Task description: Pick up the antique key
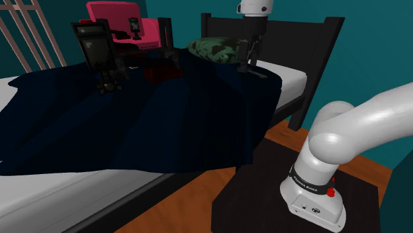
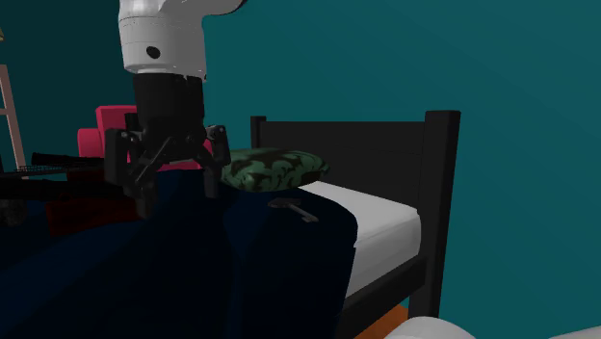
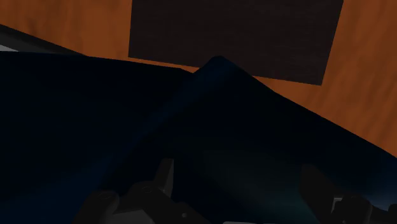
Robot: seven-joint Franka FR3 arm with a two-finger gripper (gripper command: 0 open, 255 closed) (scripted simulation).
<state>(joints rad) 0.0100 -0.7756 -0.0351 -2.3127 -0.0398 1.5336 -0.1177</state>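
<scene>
One key (image 2: pixel 292 207) lies on the bed's dark blanket (image 2: pixel 274 274); the hand (image 2: pixel 179 193) hovers nearby, wide open and empty.

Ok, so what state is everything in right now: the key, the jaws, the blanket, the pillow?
Key: lying flat on the blanket, not held.
Jaws: open, empty.
Blanket: spread over the bed, hanging off its side.
Pillow: resting by the headboard.

black bed (image 1: pixel 294 40) with navy blanket (image 1: pixel 165 119), green pillow (image 1: pixel 212 48), key (image 2: pixel 295 209)
</scene>
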